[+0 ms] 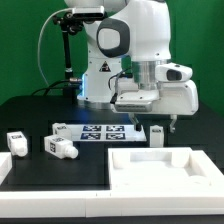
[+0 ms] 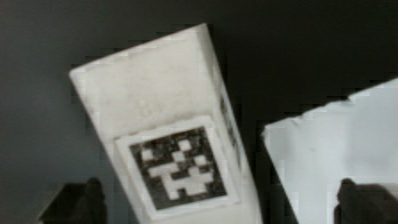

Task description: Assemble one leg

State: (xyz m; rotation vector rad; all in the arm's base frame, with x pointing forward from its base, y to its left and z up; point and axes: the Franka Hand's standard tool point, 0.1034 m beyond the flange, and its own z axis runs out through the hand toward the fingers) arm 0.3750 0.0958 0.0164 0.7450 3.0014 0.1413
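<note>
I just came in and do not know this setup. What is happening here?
The robot arm's gripper hangs open over one leg, a small white tagged block on the black table, close to the large white tray-like piece. It has not gripped it. Another leg lies beside the marker board, toward the exterior view's left.

Exterior frontal, wide, wrist close above leg [image 2: 164,120]
</note>
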